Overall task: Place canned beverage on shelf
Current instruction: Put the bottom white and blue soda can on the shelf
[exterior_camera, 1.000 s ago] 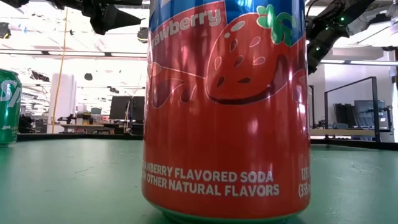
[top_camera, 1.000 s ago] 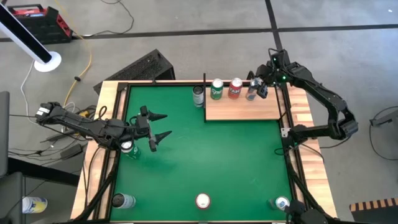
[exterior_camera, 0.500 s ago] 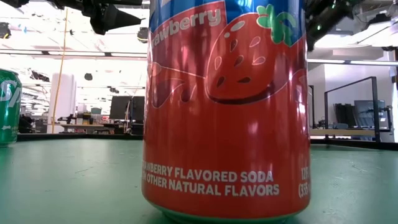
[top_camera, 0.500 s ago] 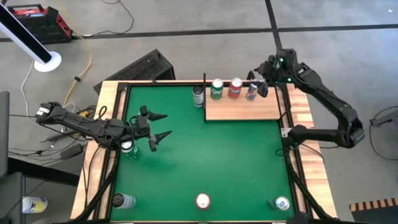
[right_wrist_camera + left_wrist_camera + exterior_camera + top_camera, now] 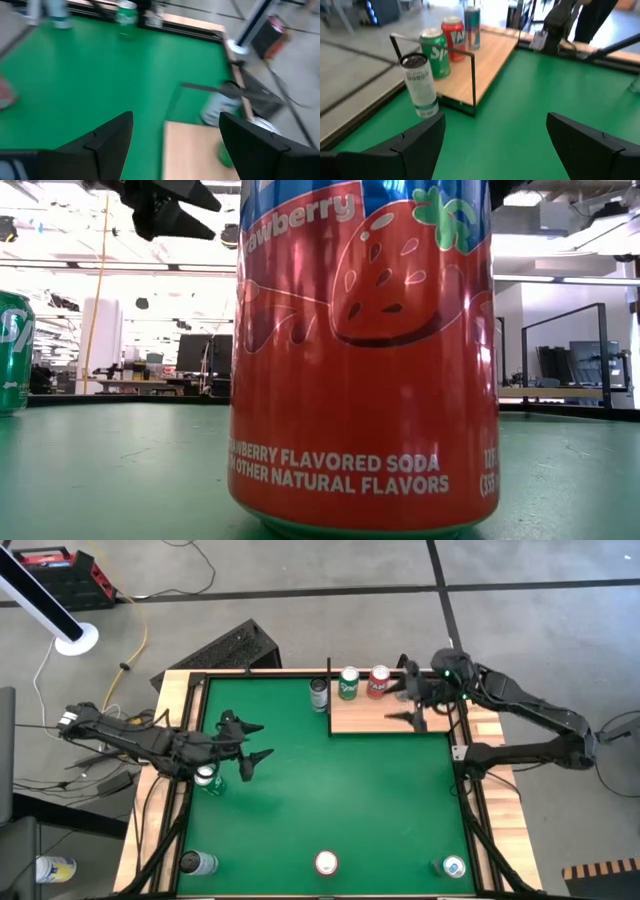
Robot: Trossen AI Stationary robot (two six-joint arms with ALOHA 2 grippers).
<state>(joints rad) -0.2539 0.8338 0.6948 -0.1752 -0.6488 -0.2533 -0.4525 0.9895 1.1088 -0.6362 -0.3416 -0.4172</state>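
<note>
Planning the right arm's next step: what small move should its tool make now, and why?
Probably draw the right tool off the shelf toward the silver-topped can in the near right corner. It is open and empty above the shelf, where a green can, a red can and a slim can already stand.

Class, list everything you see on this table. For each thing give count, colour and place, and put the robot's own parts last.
table: one, green top, wooden rim.
shelf: one, light-brown wood, far right of the table.
green cans: two, one on the shelf's far edge, one on the table's left edge by the left arm.
red can: one, on the shelf beside the green can.
slim can: one, blue and silver, on the shelf beyond the red can.
white can: one, on the table at the shelf's left edge.
near-edge cans: three, left, middle red strawberry soda, right.
left gripper: open, over the table's left side.
right gripper: open, over the shelf.
</note>
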